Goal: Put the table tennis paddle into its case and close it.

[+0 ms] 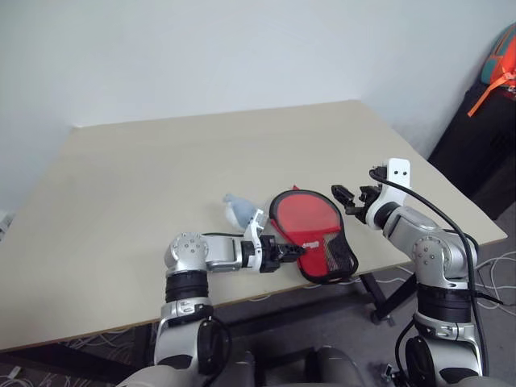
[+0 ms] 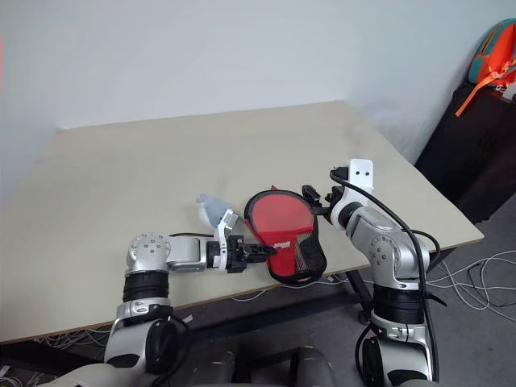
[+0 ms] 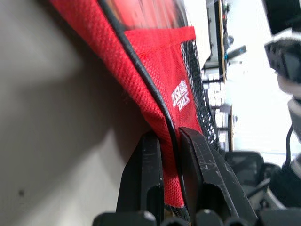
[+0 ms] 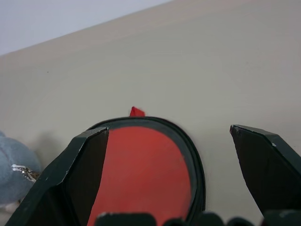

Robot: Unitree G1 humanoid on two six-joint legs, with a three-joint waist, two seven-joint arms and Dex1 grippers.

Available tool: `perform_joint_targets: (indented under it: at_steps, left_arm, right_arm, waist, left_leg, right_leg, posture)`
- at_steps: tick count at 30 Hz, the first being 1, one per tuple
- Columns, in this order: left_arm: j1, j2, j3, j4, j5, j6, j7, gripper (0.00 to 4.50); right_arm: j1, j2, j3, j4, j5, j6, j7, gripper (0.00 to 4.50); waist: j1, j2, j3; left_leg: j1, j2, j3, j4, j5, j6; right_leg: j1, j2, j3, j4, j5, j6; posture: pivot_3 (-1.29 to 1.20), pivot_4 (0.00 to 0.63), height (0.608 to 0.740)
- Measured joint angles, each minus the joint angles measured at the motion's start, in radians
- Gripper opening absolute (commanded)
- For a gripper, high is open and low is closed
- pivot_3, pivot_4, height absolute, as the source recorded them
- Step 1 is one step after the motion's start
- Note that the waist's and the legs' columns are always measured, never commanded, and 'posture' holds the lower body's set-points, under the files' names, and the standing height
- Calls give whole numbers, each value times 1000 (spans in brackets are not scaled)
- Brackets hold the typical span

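1. Pale beige counter (image 1: 121,185), a light wall behind it, cables on the floor under its near edge.
2. Left gripper (image 1: 292,251) comes in low over the near edge, pointing right. Its two black fingers (image 3: 150,174) are pinched together on the black-trimmed red edge of the case, next to the white logo.
3. Small grey-blue soft thing (image 1: 238,210) lies on the counter just behind the left gripper, apart from the case; can't tell what it is.
4. Case (image 1: 322,250) sits near the front edge of the counter between the two arms, red fabric with a black mesh end nearest the robot, mesh end reaching about to the counter edge.
5. Paddle (image 1: 302,214): round red face inside the black rim at the far part of the case. Handle hidden, probably down inside the red fabric, hard to say how far in.
6. Right gripper (image 1: 348,199) hangs just right of the case's round end, not touching it. Fingers (image 4: 268,165) spread wide apart, nothing between them.
7. Far right, off the counter: dark furniture with an orange and teal bag (image 1: 500,60) on top.
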State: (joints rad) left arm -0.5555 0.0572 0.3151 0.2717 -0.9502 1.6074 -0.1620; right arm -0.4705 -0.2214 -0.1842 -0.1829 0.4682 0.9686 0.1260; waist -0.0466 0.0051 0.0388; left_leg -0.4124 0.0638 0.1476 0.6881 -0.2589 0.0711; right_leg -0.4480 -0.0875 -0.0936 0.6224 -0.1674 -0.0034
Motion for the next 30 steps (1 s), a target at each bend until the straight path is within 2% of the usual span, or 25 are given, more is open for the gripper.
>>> perform_joint_targets:
  at_steps: [7,12,20,26,29,30]
  left_arm:
    - [72,202,-183,-45,-375,0,107,561]
    - [99,267,-243,-47,-593,0,224,561]
    - [154,337,-362,-143,-783,-68,394,561]
    - [175,402,-420,-197,-871,-176,479,561]
    - [187,422,-441,-211,-904,-230,511,1177]
    - [188,427,-450,-216,-913,-244,518,1540]
  right_arm:
    - [-2,0,3,4,-1,-1,1,4495]
    - [-11,0,9,10,-2,-3,3,4495]
    - [-11,0,32,20,-20,-12,9,4495]
    - [-19,-9,45,39,-39,-24,21,4495]
    - [-22,-10,47,40,-42,-32,23,4495]
    - [-22,-10,48,40,-44,-33,23,4495]
  waist:
    - [0,0,0]
    - [1,0,0]
    - [1,0,0]
    - [1,0,0]
    - [1,0,0]
    - [1,0,0]
  left_leg:
    - [0,0,0,0,1,-1]
    - [0,0,0,0,1,-2]
    - [0,0,1,-1,3,-5]
    - [0,0,1,-1,3,-5]
    - [0,0,1,-1,3,-6]
    - [0,0,1,-1,3,-6]
  right_leg:
    - [0,0,0,0,0,0]
    - [0,-1,0,0,0,0]
    - [0,0,1,0,0,0]
    - [0,0,1,0,0,0]
    - [0,0,1,0,0,0]
    - [0,0,1,0,0,0]
  posture:
    - [0,0,724]
    - [0,0,724]
    - [0,0,724]
    - [0,0,724]
    - [0,0,724]
    - [0,0,724]
